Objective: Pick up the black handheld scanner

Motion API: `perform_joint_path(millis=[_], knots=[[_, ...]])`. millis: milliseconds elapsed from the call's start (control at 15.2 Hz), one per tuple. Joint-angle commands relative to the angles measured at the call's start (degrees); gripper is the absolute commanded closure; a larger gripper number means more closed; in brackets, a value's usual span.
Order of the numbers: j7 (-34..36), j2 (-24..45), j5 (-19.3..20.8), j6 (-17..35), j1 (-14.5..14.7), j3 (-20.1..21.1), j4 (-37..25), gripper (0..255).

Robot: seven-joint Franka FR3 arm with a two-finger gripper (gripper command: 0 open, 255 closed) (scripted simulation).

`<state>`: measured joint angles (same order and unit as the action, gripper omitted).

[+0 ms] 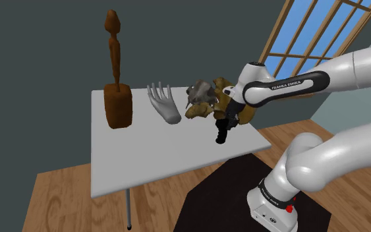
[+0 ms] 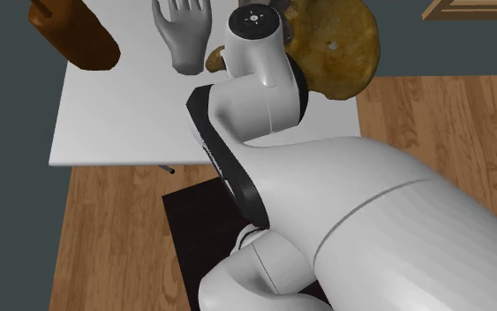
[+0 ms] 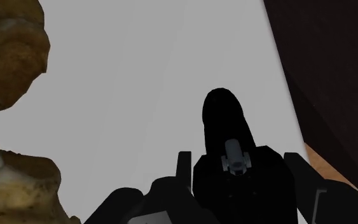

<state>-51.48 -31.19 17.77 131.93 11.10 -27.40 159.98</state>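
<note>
**A:** Where was the black scanner (image 1: 222,134)?

**B:** Right of centre in the shoulder view, hanging under the gripper (image 1: 226,121), over the right-hand edge of the grey surface (image 1: 144,155).

**A:** Did the gripper have it?

**B:** Yes. In the wrist view its two fingers (image 3: 184,167) pressed against the scanner's dark body from either side, so it was clasped. I could not quite tell whether it was clear of the surface; it may have been just off it.

**A:** What stood nearby?

**B:** An ochre lumpy figure (image 1: 207,99) just behind the gripper, a grey model hand (image 1: 164,104) left of that, and a tall brown statue (image 1: 116,79) toward the upper left.
</note>
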Motion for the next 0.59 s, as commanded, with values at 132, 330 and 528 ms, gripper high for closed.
perform_joint_path(millis=[132,330,528], knots=[[0.1,-2.4,-0.4,-4.2,-0.1,1.0,-1.7,255],[0.1,-4.0,-0.8,-7.1,-0.1,1.7,-3.1,255],[0.2,-4.6,-0.9,-8.2,-0.1,2.0,-3.6,255]])
